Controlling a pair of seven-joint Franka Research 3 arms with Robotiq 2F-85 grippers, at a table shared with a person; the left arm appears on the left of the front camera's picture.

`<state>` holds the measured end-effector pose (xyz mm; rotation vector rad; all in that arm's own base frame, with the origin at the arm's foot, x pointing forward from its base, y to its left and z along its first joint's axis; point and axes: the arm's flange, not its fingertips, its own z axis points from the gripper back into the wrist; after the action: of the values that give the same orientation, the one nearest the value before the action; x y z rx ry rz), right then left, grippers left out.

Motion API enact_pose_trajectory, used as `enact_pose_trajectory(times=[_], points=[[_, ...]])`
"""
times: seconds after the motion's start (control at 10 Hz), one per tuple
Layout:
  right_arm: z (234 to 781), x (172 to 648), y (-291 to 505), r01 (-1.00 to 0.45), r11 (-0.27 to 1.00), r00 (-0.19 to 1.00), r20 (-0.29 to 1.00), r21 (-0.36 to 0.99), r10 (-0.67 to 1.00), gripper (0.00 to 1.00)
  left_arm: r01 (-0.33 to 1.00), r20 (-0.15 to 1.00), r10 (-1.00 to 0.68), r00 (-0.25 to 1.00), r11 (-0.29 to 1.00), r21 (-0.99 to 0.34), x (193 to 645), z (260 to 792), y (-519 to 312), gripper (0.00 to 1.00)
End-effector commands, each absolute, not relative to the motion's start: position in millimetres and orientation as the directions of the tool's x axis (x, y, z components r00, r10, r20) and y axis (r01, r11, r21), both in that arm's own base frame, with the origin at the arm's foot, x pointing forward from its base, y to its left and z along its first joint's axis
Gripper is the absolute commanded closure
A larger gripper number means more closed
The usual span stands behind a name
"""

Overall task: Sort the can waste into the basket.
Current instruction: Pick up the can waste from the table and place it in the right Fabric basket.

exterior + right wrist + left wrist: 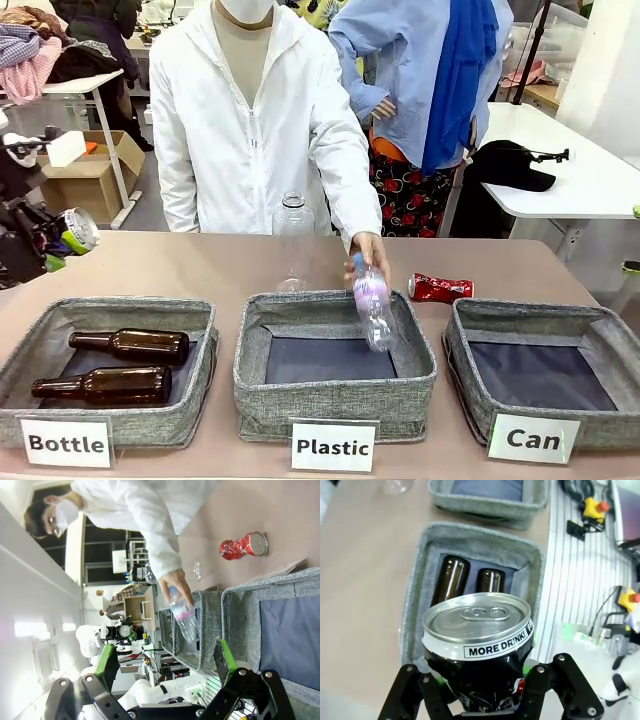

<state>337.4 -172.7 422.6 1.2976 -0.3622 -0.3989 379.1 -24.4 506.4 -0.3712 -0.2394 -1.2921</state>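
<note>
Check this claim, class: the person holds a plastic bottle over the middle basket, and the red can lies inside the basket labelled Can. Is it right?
No. In the front view the red can lies on the table, behind the Can basket's corner, not inside it. The rest holds.

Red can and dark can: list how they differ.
The red can is shiny red; the dark can is black with a white printed band. The red can lies on its side on the table; the dark can sits clamped in the left gripper. Both are crushed; neither is in the Can basket.
</note>
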Motion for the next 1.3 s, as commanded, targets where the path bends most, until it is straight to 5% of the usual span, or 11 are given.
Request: enact_pose_trajectory(times=[0.0,0.2,0.3,0.8,1.2], points=[[424,338,-173,0.052,0.223,0.880,0.061,0.973,-0.471,0.00,0.969,0.380,-0.892,0.245,0.208,-0.137,373,507,-23,1.00],[424,338,-173,0.052,0.223,0.880,0.061,0.973,-0.471,0.00,0.979,0.410,-0.911,-0.037,-0.115,-0.167,411,476,-115,1.00],[424,338,-173,0.052,0.223,0.880,0.061,0.973,-0.471,0.00,0.968,0.432,-0.898,-0.076,-0.171,-0.185,421,469,-155,1.00],[423,337,-172,0.081,0.221,0.877,0.035,0.972,-0.478,0.00,0.967,0.390,-0.921,0.012,-0.088,-0.237,440,454,-194,1.00],[509,234,-227,-0.051,0.423,0.929,0.198,0.905,-0.311,0.00,0.964,0.518,-0.849,-0.103,-0.213,-0.157,413,473,-289,1.00]])
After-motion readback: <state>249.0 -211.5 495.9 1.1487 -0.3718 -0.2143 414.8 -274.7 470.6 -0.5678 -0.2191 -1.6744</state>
